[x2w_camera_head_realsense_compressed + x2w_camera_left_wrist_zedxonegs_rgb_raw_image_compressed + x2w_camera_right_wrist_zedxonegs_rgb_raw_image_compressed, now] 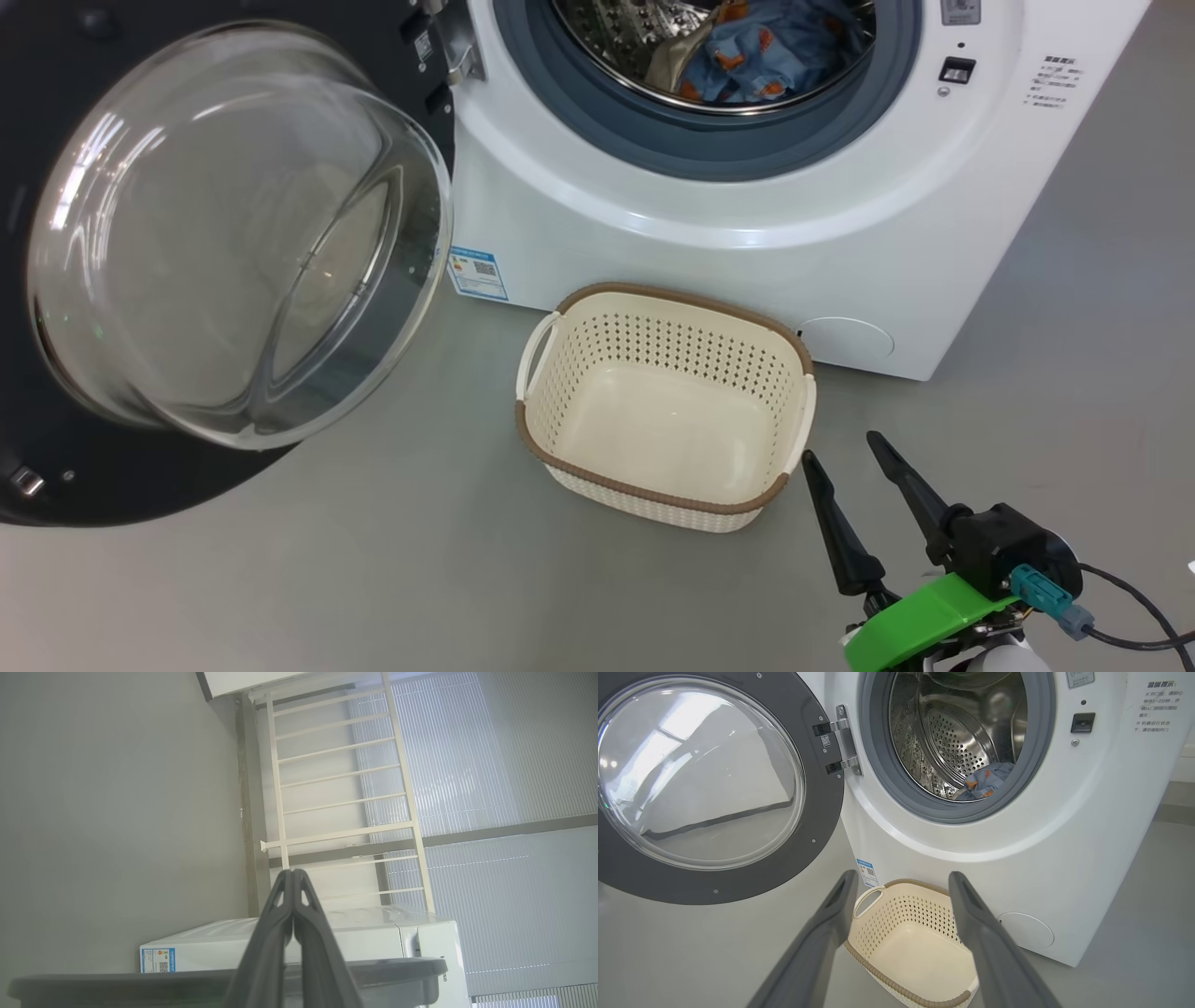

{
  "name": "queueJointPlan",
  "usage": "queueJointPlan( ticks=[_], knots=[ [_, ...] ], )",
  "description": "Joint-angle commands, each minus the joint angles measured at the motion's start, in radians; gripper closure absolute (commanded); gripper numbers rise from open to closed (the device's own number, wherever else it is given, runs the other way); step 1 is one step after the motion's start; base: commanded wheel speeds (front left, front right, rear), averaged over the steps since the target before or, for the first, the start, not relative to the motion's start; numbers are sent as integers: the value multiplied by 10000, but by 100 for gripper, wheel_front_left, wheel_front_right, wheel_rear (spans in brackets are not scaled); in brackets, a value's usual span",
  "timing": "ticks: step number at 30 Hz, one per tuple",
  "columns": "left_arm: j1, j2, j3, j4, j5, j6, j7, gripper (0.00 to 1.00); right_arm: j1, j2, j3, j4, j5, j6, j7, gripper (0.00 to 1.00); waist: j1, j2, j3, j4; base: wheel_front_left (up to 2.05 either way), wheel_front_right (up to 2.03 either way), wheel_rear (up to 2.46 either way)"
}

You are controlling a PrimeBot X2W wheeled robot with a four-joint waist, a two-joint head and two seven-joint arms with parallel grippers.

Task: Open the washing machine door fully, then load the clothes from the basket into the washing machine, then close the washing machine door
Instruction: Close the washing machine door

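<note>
While the door [233,243] stands wide, the right claw [840,448] sits beside the basket [672,345].

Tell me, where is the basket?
In the head view the basket sits mid-picture on the floor, against the washing machine, left of the right gripper.

You saw the washing machine door [233,243] swung wide open at the frame's left. The blue-and-cream clothes [756,56] lay inside the white washing machine [747,252] at top. The cream basket [653,345] stood upright just below it, at centre.
</note>
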Motion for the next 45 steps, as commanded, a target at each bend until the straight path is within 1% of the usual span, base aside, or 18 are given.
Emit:
queueJointPlan(
  ticks=[1, 13, 17, 26, 32, 37, 38, 39, 45],
  knots=[
    [-140, 650, 89, -183, -62, -92, 179, 100, -247, 29, 303, -250, -70, 16, 10, 0, 0, 0, -36, -68, 0, 0, 0],
    [-218, 528, -293, -137, 139, -92, 368, 100, -181, 31, 329, -258, -7, 16, 70, 0, 0, 0, -5, -273, 0, 0, 0],
    [-281, 465, -414, -119, 161, 86, 540, 100, -207, 33, 331, -276, 25, 16, 75, 0, 0, 0, 73, -319, 0, 0, 0],
    [-233, 361, -611, -403, 159, 220, 964, 100, -273, 36, 303, -151, 80, 16, 28, 0, 0, 0, 157, -378, 0, 0, 0],
    [-6, 208, -754, -751, -67, 295, 1789, 100, -250, 39, 252, -131, 78, 16, 15, 0, 0, 0, 140, -314, 0, 0, 0],
    [236, 104, -813, -1139, -333, 443, 2550, 100, -289, 41, 251, -60, 138, 16, 6, 0, 0, 0, 137, -236, 0, 0, 0],
    [294, 89, -820, -1238, -377, 481, 2679, 100, -299, 42, 246, -47, 145, 16, 5, 0, 0, 0, 133, -218, 0, 0, 0],
    [427, 50, -879, -1462, -495, 550, 3084, 100, -311, 43, 242, -20, 157, 16, 2, 0, 0, 0, 121, -189, 0, 0, 0],
    [859, -118, -987, -2224, -868, 849, 4123, 100, -301, 45, 283, 91, 251, 16, -32, 0, 0, 0, 63, -122, 0, 0, 0]
  ],
)
